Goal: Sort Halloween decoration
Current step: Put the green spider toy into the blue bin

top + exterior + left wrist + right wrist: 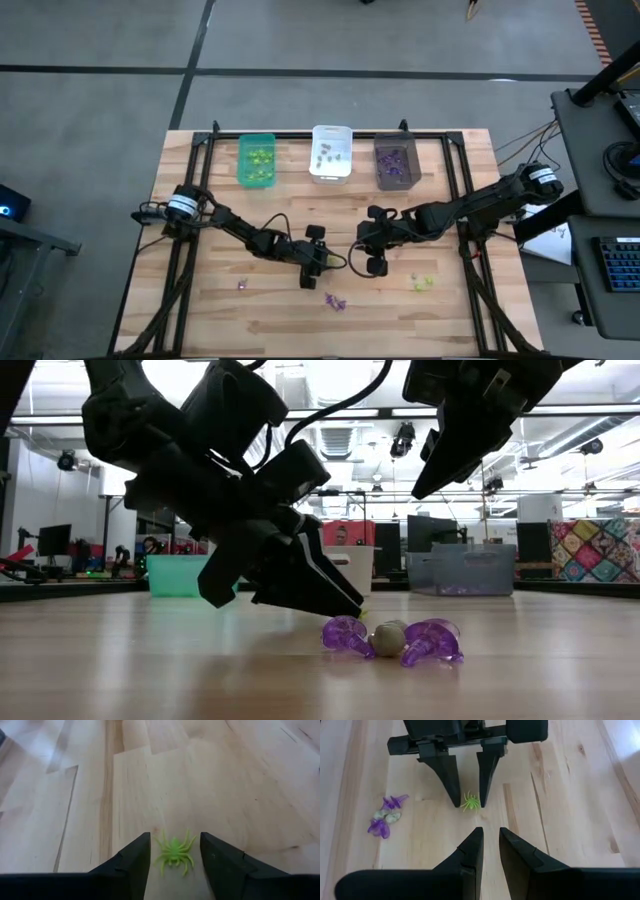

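You are at the pick-up step for one piece: your left end effector point(175, 865) is down at the counter point(200, 300) near its middle, with its two fingers point(449, 775) standing apart on either side of a yellow-green spider point(174, 852). The fingers are released, not yet touching the toy, and the spider lies flat on the wood squarely in the gap.

Your right end effector point(490, 842) hovers just right of it, above the counter, pointing at the same spot. Its fingers are nearly together with a narrow gap between them, and nothing is held in that gap.

Other pieces wait loose: a small cluster of purple trinkets point(390, 638) with a greyish one among them lies near the front edge, close to the left arm, a single purple trinket point(241, 285) sits to the left, and a yellow-green pair point(422, 283) to the right. The green bin point(257, 160), white bin point(331, 152) and dark grey bin point(396, 160) stand in a row at the far edge, each already holding some pieces.

Next, I judge, you should close the left fingers squarely on the spider's body, since its thin legs could slip, then lift and carry it to the green bin, which holds matching pieces.
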`<move>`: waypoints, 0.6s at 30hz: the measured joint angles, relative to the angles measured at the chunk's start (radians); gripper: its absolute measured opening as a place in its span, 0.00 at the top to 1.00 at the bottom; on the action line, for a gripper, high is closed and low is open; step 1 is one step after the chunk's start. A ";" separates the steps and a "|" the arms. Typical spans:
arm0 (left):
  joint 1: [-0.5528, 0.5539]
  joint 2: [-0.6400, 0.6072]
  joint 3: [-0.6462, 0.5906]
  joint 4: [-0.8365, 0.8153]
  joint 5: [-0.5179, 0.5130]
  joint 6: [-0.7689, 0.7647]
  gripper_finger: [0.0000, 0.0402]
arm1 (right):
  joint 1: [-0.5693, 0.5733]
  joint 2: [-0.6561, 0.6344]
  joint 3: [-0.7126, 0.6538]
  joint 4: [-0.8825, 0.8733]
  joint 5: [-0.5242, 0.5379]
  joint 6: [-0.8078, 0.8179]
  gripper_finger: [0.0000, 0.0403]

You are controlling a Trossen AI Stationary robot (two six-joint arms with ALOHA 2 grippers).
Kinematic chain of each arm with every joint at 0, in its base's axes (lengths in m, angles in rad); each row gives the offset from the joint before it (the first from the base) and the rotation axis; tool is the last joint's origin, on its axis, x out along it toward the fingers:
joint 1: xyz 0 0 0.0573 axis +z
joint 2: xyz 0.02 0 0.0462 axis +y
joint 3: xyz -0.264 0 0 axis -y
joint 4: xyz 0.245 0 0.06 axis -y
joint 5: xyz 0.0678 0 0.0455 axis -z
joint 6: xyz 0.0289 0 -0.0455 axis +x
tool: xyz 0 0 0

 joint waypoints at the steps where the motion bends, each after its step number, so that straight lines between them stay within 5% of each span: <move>1: 0.000 0.000 -0.001 0.000 0.001 -0.001 0.62 | 0.000 0.000 0.000 0.000 0.000 0.000 0.87; 18: 0.001 0.050 -0.005 0.092 0.025 -0.030 0.76 | 0.000 0.000 0.000 0.007 0.000 0.000 0.87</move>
